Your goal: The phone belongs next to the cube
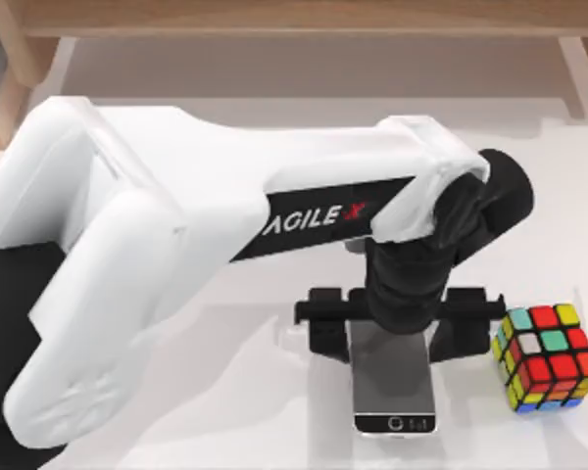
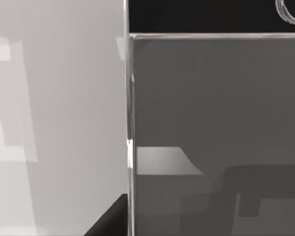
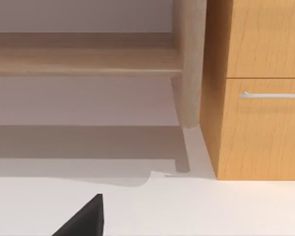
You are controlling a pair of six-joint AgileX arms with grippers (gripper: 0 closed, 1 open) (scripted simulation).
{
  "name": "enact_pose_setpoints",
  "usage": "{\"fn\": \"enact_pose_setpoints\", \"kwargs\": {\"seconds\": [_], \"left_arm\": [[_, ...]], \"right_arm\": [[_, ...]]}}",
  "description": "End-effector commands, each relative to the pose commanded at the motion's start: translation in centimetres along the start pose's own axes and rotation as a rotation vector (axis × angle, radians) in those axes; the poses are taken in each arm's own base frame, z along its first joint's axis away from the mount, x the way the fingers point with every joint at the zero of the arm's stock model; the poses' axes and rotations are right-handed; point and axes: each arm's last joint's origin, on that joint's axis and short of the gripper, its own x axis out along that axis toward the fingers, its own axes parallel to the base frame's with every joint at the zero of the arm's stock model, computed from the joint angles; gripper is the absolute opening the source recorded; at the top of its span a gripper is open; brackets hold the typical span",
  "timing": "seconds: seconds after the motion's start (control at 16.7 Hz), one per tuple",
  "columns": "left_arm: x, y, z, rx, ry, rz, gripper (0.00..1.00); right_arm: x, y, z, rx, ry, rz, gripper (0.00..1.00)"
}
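The phone [image 1: 395, 387] lies lengthwise near the table's front edge, grey screen up, with its home button toward the front. My left gripper [image 1: 392, 333] comes down over its far half, a black finger against each long side, shut on it. In the left wrist view the phone's screen [image 2: 216, 108] is very close, with one finger [image 2: 110, 221] at its edge. The cube [image 1: 546, 357] stands a short gap to the phone's right, apart from it. My right arm is parked; one of its fingers [image 3: 81, 219] shows over bare table, set wide.
The left arm's white links [image 1: 176, 225] stretch across the table from the left. A wooden shelf [image 1: 304, 20] runs along the back. The right wrist view has a wooden cabinet [image 3: 255, 98] with a drawer handle on the table beside the shelf.
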Motion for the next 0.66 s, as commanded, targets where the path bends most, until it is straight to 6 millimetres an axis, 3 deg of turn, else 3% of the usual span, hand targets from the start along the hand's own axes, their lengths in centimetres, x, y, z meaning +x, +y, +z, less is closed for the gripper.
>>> {"fn": "enact_pose_setpoints", "kwargs": {"seconds": [0.3, 0.66], "left_arm": [[0.00, 0.00, 0.00, 0.000, 0.000, 0.000, 0.98], [0.00, 0.00, 0.00, 0.000, 0.000, 0.000, 1.00]], "right_arm": [[0.00, 0.00, 0.00, 0.000, 0.000, 0.000, 1.00], [0.00, 0.00, 0.00, 0.000, 0.000, 0.000, 1.00]]}}
